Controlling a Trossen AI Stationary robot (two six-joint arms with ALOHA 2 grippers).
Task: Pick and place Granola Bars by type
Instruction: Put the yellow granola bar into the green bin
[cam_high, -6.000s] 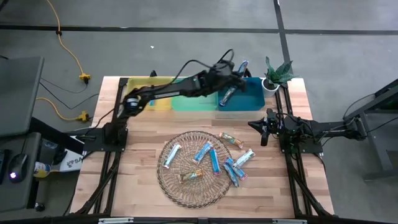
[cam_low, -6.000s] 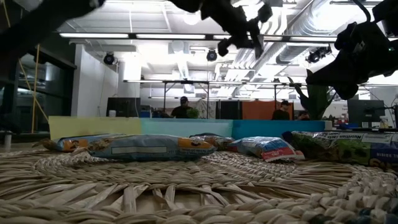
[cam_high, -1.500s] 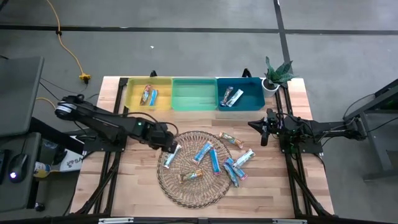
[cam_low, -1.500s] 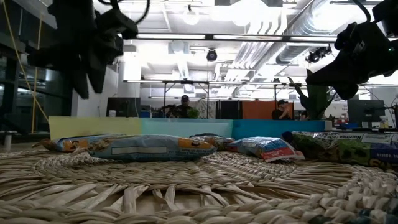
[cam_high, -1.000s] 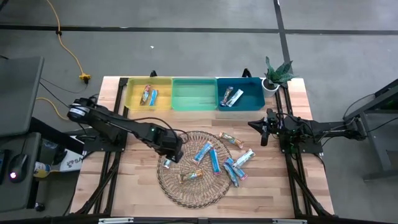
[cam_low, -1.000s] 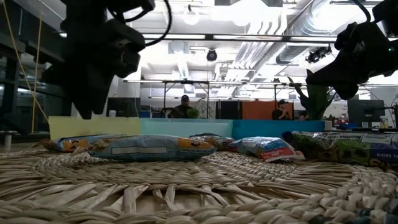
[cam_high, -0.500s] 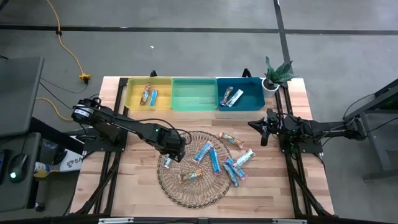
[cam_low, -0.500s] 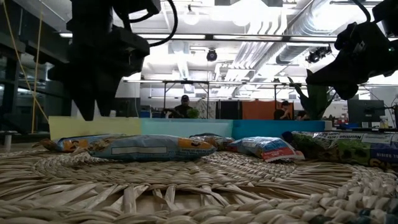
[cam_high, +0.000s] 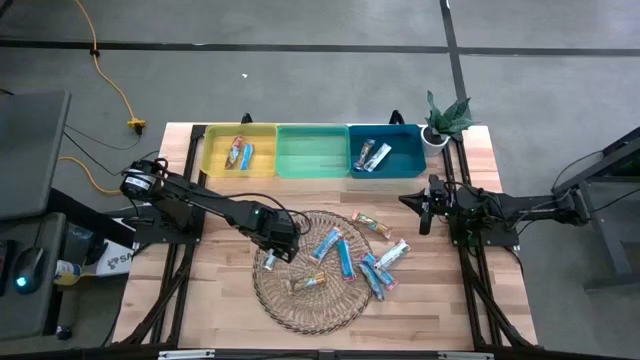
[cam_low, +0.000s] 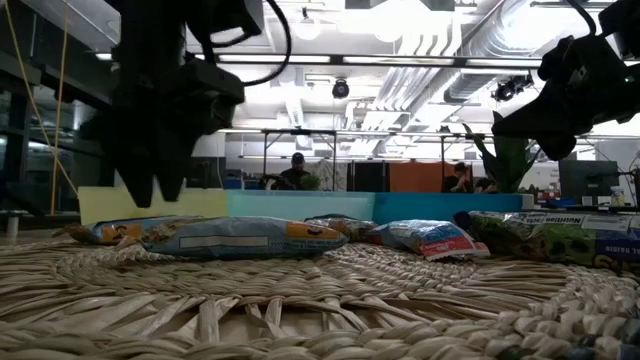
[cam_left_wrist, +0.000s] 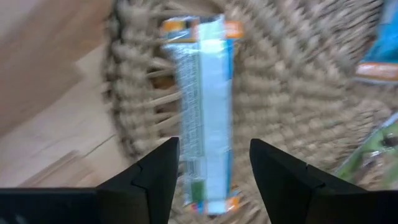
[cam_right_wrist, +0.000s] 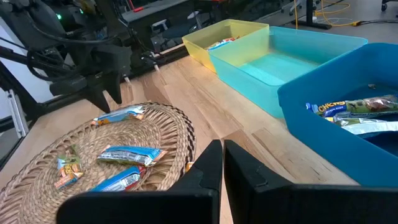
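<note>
Several granola bars lie flat on a round wicker mat (cam_high: 300, 312). My left gripper (cam_high: 281, 247) hovers open over the mat's left part, above a white and teal bar (cam_left_wrist: 202, 112); one finger stands on either side of the bar without touching it. In the low view the gripper (cam_low: 157, 198) hangs just above this bar (cam_low: 235, 238). Blue bars (cam_high: 327, 243), an orange-brown one (cam_high: 370, 224) and a white one (cam_high: 392, 254) lie farther right. My right gripper (cam_high: 424, 210) waits shut at the table's right side.
Along the far edge stand a yellow bin (cam_high: 212, 150) with two bars, a teal bin (cam_high: 312, 165) and a blue bin (cam_high: 410, 160) with two bars. A potted plant (cam_high: 445, 120) stands at the far right corner. Bare wood lies around the mat.
My left gripper has come a little lower over the mat's left part, toward the white and teal bar. The bars have not moved.
</note>
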